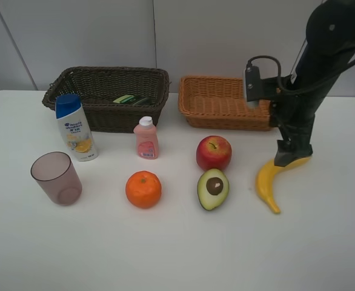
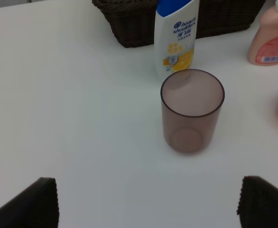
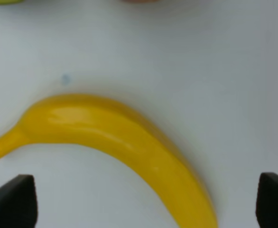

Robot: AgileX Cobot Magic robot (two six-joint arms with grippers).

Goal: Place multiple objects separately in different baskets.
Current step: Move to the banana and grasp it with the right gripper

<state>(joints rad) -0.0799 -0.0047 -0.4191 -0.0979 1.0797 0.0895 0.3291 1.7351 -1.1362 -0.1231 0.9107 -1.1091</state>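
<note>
Right of frame, my wide-open right gripper hovered over the banana; only the green bottle was basketed.

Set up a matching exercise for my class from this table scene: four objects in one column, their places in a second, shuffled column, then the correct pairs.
Objects
1. mauve cup
2. banana
3. dark green bottle
4. pink bottle

Places
A. lying inside the dark brown basket
B. standing just behind the orange
C. in front of the shampoo bottle
D. beneath the open right end effector

Pairs: 1-C, 2-D, 3-A, 4-B
</note>
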